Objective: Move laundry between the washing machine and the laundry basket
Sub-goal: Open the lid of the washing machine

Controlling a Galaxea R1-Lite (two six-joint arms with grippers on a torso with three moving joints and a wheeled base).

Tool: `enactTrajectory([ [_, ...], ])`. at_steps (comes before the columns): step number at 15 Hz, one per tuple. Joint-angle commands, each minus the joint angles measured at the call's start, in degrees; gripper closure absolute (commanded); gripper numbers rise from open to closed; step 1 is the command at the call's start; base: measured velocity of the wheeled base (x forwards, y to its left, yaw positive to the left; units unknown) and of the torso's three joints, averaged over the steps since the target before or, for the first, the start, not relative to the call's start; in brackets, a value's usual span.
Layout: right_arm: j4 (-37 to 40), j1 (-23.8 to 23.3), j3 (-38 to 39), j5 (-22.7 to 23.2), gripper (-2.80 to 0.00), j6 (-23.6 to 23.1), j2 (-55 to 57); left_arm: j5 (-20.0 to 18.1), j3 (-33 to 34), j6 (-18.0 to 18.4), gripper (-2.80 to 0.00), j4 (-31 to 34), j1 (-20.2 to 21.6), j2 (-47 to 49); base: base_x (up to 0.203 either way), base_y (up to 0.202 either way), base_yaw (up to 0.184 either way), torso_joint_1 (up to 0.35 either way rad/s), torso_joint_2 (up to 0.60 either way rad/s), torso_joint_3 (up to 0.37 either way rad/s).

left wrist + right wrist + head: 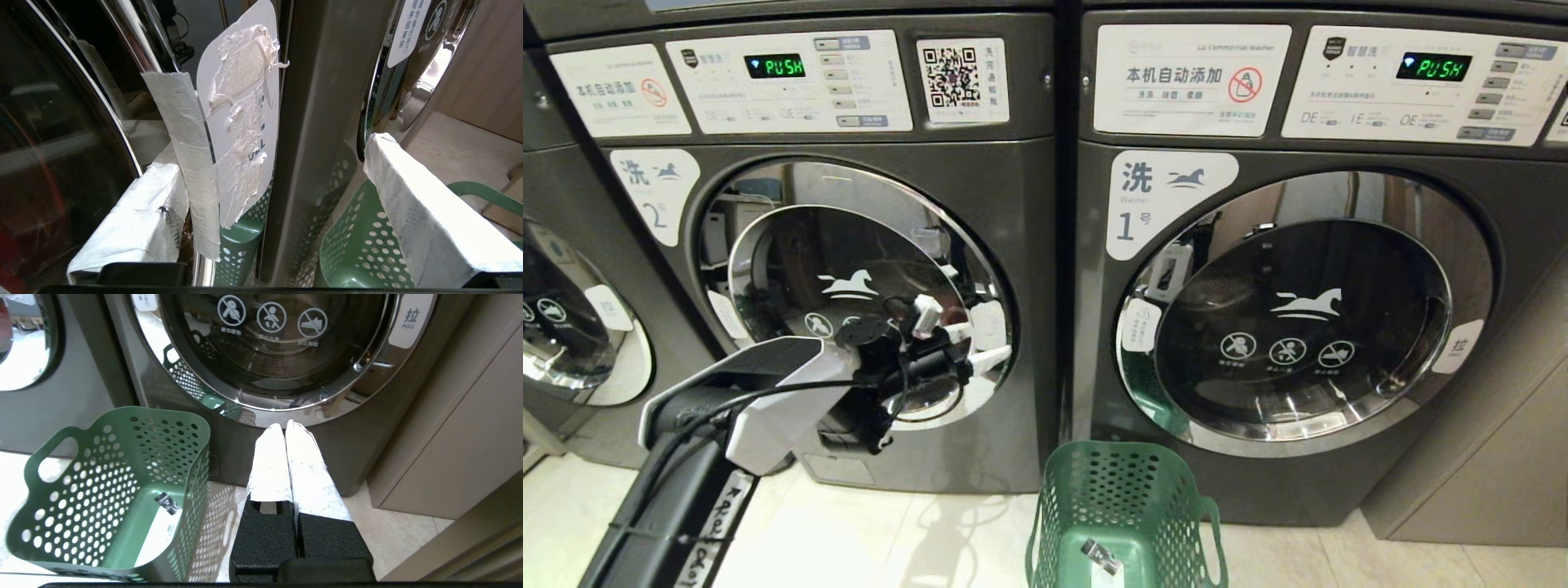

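The left gripper [980,339] is reaching up to the right edge of the round chrome-rimmed door [849,294] of the washing machine [1013,212] marked "2", its tape-wrapped fingers [425,220] spread wide and grasping nothing. In the left wrist view one finger is lying against the door's glass side while the other is standing out on the far side of the machine's dark grey front panel, so the taped strip [192,163] and the white pull tab [245,122] at the door rim are sitting between them. The door is appearing shut. The laundry basket [1123,498], green and perforated, is standing on the pale floor [890,539] near the robot, below the gap between the two machines and in front of the neighbouring machine labelled "1" [1307,310]; only a small tag [163,522] is lying in its bottom, and no garments are showing in it. The right gripper [284,428] is hanging low to the right of the basket, its white-wrapped fingers [267,465] pressed together and clenched on nothing, pointing at the base of machine "1". Both displays are reading "PUSH" in green.
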Motion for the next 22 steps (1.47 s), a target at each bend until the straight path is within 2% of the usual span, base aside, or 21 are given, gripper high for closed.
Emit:
enactTrajectory([
  [1,0.0,0.1,0.0,0.0,0.00,-0.1,0.0,0.3,1.7,-0.1,-2.80,-0.9,-8.6,-0.9,0.000,0.000,0.000,0.000,0.00,0.000],
  [5,0.0,0.1,0.0,0.0,0.00,-0.1,0.0,0.9,3.2,0.1,-2.80,-1.1,-7.1,-1.9,0.000,0.000,0.000,0.000,0.00,0.000],
  [7,0.0,0.0,0.0,0.0,0.00,-0.1,0.0,1.2,5.2,0.5,-2.80,-1.2,-4.6,-3.1,0.000,0.000,0.000,0.000,0.00,0.000],
  [11,0.0,0.1,0.0,0.0,0.00,-0.1,0.0,4.5,11.1,0.7,-2.80,-1.3,0.0,-7.4,0.000,0.000,0.000,0.000,0.00,0.000],
  [15,0.0,0.1,0.0,0.0,0.00,-0.1,0.0,5.0,16.6,1.2,-2.80,-3.4,4.3,-10.1,0.000,0.000,0.000,0.000,0.00,0.000],
  [22,0.0,0.0,0.0,0.0,0.00,-0.1,0.0,5.7,19.4,1.2,-2.80,-3.4,8.6,-12.1,0.000,0.000,0.000,0.000,0.00,0.000],
])
